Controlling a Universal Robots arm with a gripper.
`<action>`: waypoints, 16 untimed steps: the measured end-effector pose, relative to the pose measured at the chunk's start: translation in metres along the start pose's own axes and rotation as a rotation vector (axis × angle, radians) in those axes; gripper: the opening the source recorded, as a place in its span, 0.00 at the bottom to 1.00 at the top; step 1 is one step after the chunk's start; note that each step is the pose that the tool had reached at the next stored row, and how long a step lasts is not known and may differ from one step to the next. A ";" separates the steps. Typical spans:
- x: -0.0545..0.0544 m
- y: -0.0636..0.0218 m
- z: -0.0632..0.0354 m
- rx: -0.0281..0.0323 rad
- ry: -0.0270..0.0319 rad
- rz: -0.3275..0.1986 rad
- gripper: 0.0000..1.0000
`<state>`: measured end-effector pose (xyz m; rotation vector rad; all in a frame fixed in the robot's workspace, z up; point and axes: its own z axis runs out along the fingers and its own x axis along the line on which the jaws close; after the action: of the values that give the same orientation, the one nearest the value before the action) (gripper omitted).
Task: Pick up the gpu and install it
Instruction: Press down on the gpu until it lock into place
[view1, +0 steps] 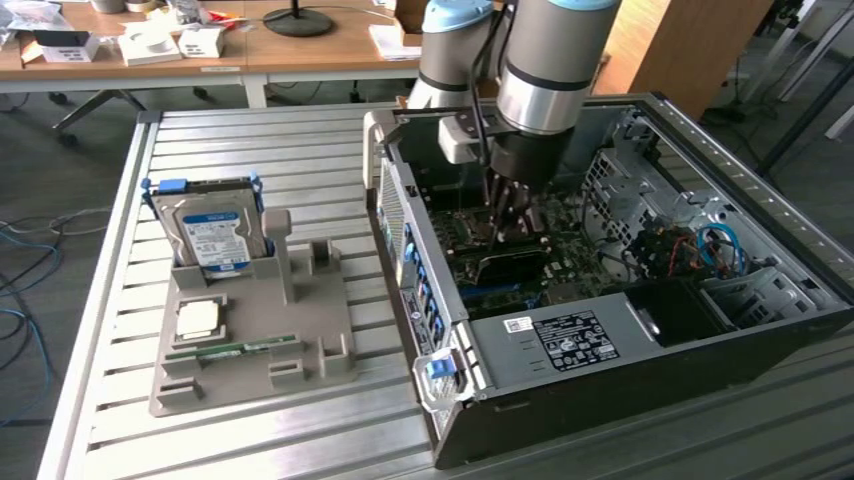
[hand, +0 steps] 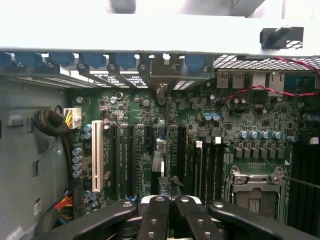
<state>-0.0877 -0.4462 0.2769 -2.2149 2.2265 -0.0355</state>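
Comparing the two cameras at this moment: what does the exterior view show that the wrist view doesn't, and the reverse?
Exterior view alone: the grey parts holder on the slatted table, with the hard drive standing in it and a memory stick on its long edge, plus the arm reaching down into the open computer case.

Wrist view alone: the white expansion slot, the empty CPU socket, and the shut pincer just above the board.

Both: the green motherboard inside the case.
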 end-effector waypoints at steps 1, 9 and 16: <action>-0.001 0.0003 0.0003 0.0000 0.0001 0.000 0.11; -0.003 0.0004 0.0009 0.0001 0.0003 0.000 0.11; -0.003 0.0004 0.0013 0.0001 0.0003 0.000 0.11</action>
<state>-0.0881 -0.4430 0.2755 -2.2153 2.2263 -0.0360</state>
